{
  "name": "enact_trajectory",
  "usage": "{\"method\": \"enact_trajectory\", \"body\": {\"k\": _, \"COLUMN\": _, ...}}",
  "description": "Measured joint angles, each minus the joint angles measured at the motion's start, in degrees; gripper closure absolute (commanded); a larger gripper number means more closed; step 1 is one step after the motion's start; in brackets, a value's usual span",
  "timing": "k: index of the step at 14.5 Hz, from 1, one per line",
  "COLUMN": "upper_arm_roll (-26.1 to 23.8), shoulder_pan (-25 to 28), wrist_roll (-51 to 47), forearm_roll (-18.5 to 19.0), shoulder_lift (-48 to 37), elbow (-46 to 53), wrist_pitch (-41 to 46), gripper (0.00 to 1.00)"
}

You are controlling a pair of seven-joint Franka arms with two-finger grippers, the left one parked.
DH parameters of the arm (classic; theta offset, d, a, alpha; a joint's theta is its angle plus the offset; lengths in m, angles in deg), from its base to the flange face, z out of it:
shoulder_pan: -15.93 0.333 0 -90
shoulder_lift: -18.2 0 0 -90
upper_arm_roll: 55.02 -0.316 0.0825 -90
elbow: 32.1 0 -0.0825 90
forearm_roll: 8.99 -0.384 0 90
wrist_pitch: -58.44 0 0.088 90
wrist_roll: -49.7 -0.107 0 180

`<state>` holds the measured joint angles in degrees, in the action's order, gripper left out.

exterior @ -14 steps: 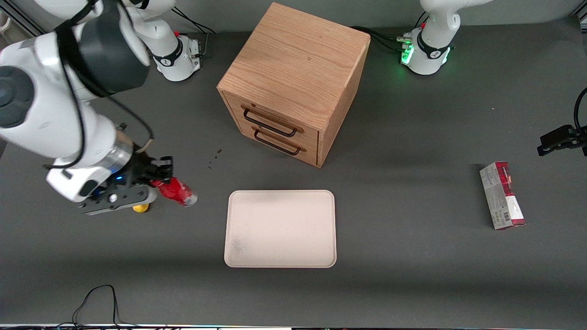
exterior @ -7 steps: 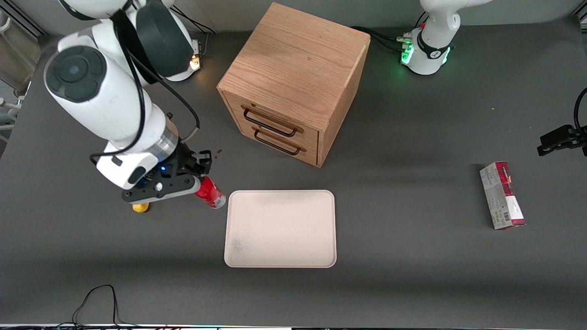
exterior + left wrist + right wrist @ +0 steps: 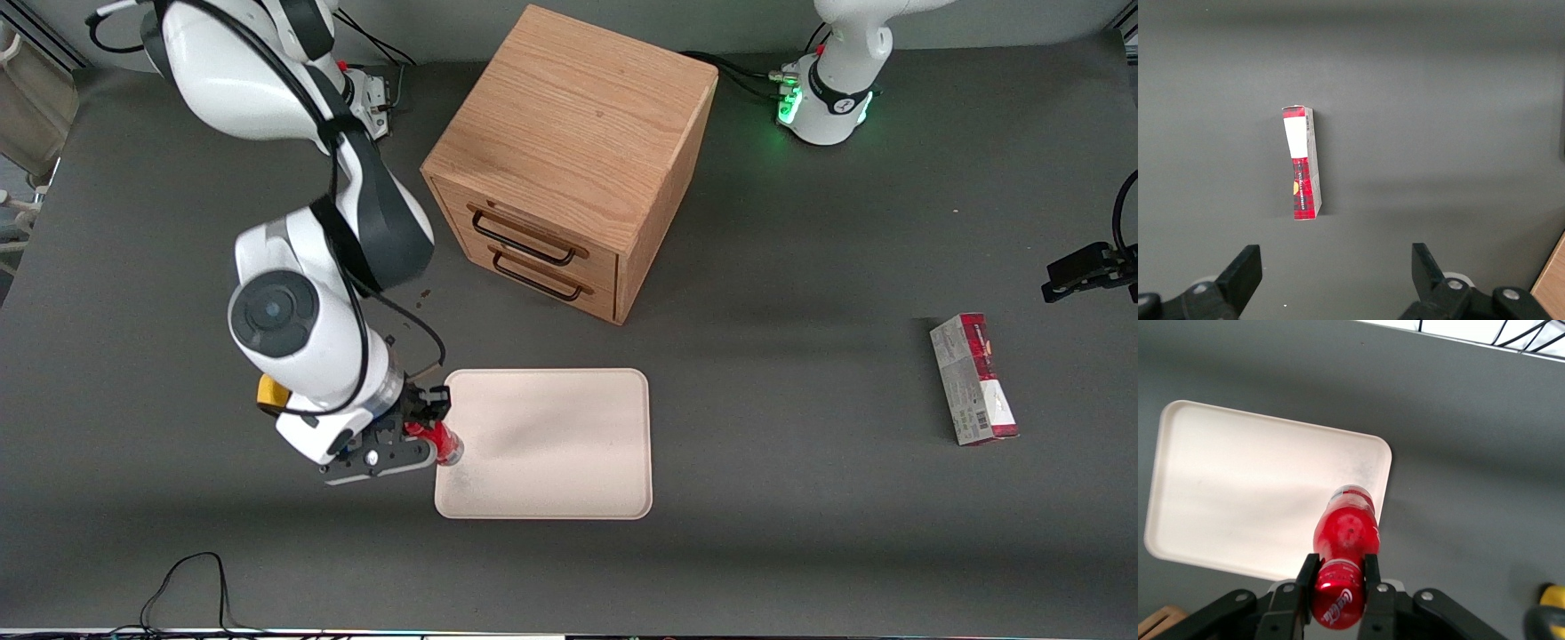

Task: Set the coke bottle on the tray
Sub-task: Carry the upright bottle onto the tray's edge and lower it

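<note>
Matte table [image 3: 800,498]: gripper [image 3: 425,433] clamps coke bottle [image 3: 1345,537] (glossy).

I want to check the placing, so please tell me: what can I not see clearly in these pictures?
- Front view: the arm covers part of the lemon and part of the coke bottle.
- Whether the bottle touches the tray: cannot tell.
- Right wrist view: the end effector, shut on the bottle, hides part of it.

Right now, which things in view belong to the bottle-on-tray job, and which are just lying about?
Part of the job:
- coke bottle, clamped in the hand over the tray's edge
- tray

Just lying about:
- wooden drawer cabinet
- red-and-grey carton, toward the parked arm's end
- yellow lemon-shaped thing, beside the working arm
</note>
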<state>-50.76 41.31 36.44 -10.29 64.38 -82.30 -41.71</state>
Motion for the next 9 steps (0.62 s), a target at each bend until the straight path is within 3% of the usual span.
{"method": "enact_trajectory", "body": {"k": 9, "upper_arm_roll": 0.0, "shoulder_pan": -0.5, "wrist_roll": 0.0, "forearm_roll": 0.0, "shoulder_lift": 7.3, "elbow": 0.0, "wrist_pitch": -6.8, "gripper": 0.95}}
